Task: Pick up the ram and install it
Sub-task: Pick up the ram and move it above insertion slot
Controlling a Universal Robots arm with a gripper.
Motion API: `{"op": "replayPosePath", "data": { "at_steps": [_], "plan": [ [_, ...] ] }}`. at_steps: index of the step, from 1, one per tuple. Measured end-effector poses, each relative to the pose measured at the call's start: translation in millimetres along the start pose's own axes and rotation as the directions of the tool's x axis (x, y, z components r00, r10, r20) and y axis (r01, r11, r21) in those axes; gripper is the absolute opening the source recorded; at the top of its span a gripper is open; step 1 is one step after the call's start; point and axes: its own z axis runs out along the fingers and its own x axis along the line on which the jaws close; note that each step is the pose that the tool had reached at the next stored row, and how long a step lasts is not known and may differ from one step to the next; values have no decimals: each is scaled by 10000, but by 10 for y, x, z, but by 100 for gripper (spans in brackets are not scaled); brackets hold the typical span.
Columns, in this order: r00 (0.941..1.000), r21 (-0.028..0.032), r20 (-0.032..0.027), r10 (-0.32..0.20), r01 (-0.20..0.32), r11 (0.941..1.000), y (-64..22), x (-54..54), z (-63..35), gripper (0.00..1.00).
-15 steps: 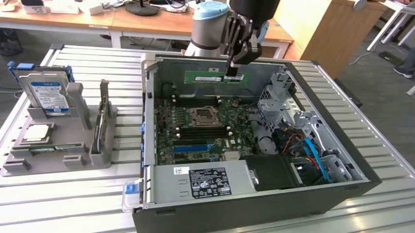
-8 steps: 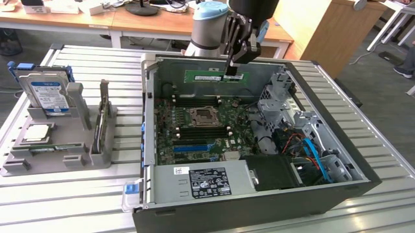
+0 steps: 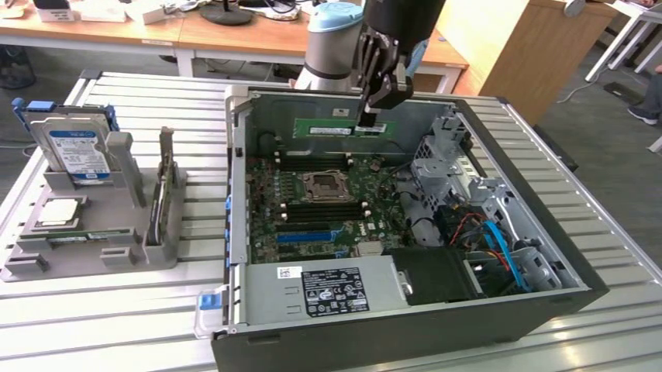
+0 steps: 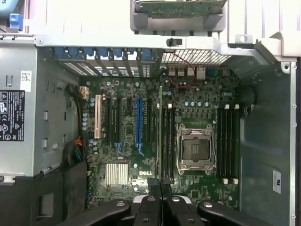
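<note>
The ram (image 3: 345, 126) is a long green stick with a white label, held level above the open computer case (image 3: 579, 271), near its far wall. My gripper (image 3: 367, 122) is shut on the stick's end toward the exterior view's right. In the wrist view the ram (image 4: 160, 136) shows edge-on as a thin line running out from the gripper (image 4: 160, 190). It hangs over the motherboard (image 4: 127, 141), beside the black memory slots (image 4: 168, 141) next to the open processor socket (image 4: 195, 149). More black slots (image 4: 228, 143) lie on the socket's other side.
A grey parts holder (image 3: 155, 248) stands at the exterior view's left with a blue-labelled hard drive (image 3: 77, 151) and a silver processor chip (image 3: 59, 211). Inside the case are a power supply (image 3: 310, 291), a drive cage (image 3: 445, 155) and blue and red cables (image 3: 497, 240).
</note>
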Motion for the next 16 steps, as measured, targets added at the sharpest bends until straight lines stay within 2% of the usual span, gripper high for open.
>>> {"op": "replayPosePath", "data": {
  "at_steps": [4, 11, 16],
  "plan": [
    [10000, 0, -1, 0, 0, 10000, -2, 0, 50, 11],
    [10000, 1, 1, 1, -1, 10000, -7, 0, 60, 11],
    [10000, -2, -2, 0, 0, 10000, -62, 1, 63, 11]
  ]
}}
